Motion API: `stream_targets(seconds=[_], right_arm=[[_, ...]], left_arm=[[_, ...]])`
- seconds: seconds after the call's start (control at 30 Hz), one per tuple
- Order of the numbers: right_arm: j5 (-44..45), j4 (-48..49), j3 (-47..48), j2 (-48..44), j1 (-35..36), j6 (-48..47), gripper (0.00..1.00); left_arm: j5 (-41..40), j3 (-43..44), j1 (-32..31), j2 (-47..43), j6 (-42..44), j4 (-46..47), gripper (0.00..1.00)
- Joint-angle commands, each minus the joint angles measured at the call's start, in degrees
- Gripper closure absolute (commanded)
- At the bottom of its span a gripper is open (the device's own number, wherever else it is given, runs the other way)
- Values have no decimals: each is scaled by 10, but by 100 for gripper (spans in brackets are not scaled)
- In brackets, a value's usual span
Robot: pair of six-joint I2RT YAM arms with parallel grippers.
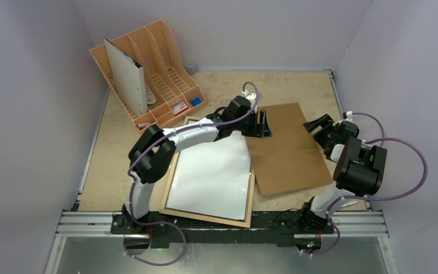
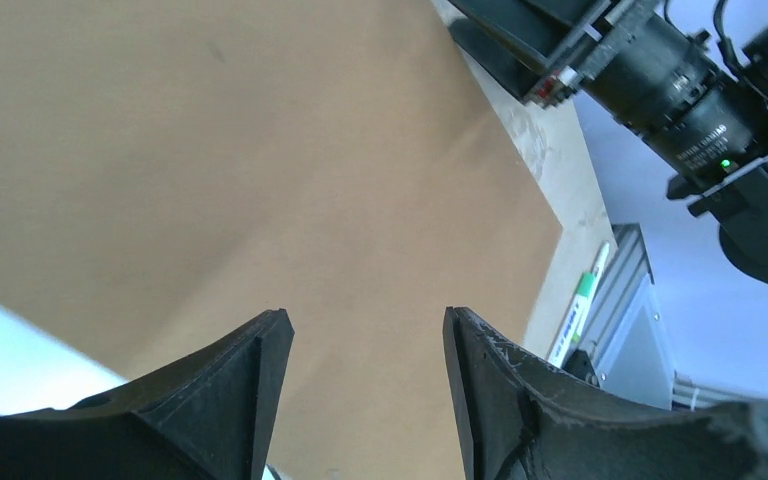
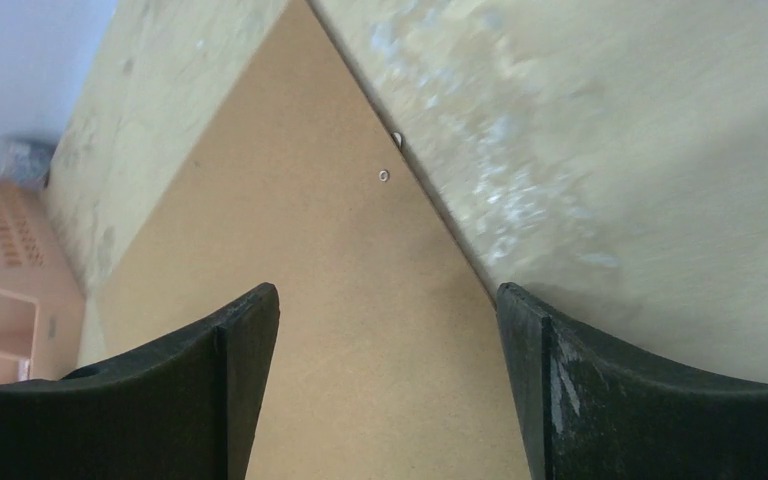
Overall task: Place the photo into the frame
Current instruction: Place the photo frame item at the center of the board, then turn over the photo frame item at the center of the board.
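White-backed photo [image 1: 211, 177] over light-wood frame [image 1: 205, 218]; left gripper [image 2: 365, 325], right gripper [image 3: 385, 295] spread, empty.

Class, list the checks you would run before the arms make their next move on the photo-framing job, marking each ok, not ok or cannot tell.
1. Photo inside frame, white side up: ok.
2. Photo's far corner flat: cannot tell.
3. Left hand open and empty: ok.
4. Right hand open and empty: ok.
5. Backing board on frame: not ok, lies beside it.
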Motion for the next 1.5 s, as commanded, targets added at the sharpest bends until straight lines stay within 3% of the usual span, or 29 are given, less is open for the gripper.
stream_targets(seconds=[0.0,0.2,0.4,0.67,0.9,1.23,1.47], right_arm=[[-52,5,-38,7,31,32,19],[-27,1,-53,6,34,29,19],[-11,-20,-46,-5,34,12,19],[-4,-35,-46,-12,33,4,19],[-5,-29,-52,-5,33,6,19],[-5,-30,-51,0,33,8,20],[-6,-29,-54,3,33,8,20]], left_arm=[[-42,-50,-10,-59,-18,30,40],[-118,-96,-10,-99,-4,-9,39],[-195,-149,5,-122,-4,-43,33],[-101,-207,30,-105,-46,46,31],[-45,-213,36,-90,-75,87,39],[-59,-205,38,-66,-92,71,40],[-13,-204,39,-42,-127,113,40]])
